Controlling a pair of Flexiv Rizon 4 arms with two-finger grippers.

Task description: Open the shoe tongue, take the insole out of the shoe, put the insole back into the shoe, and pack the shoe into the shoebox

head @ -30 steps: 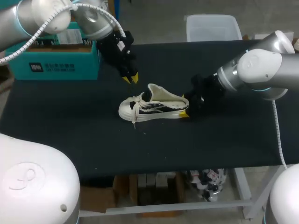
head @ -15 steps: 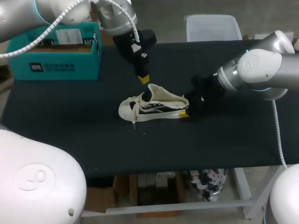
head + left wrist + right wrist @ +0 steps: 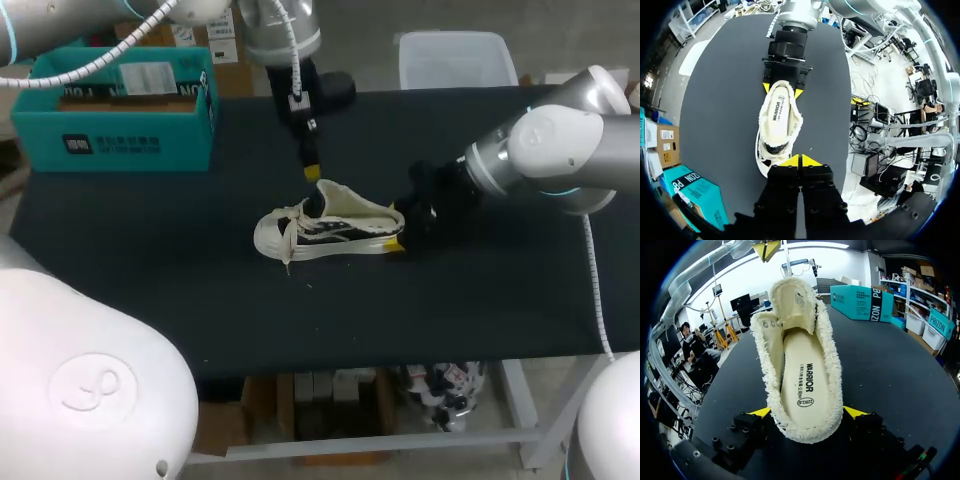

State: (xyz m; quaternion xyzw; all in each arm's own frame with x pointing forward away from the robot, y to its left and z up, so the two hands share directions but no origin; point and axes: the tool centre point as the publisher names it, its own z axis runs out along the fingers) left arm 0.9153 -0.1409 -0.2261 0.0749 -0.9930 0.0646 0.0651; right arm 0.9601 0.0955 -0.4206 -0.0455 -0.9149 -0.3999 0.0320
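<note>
While the right gripper (image 3: 396,237) pinched the heel of the white sneaker (image 3: 325,228) on the black table (image 3: 150,250), the left gripper (image 3: 311,170) hung above the tongue (image 3: 792,302), tips pressed together, and likely had to dip and pull it open.

1. The shoe (image 3: 325,232) lies sole down at the middle of the desk (image 3: 150,270), toe to the left and heel to the right.
2. The insole (image 3: 802,375) lies inside the shoe, behind the tongue (image 3: 792,302).
3. The shoebox (image 3: 120,110) stands at the desk's far left corner, well apart from the shoe.
4. The right end effector (image 3: 807,413) is at the heel, with one finger against each side.
5. The left end effector (image 3: 800,161) hangs just behind the shoe, near the tongue, fingertips together.
</note>
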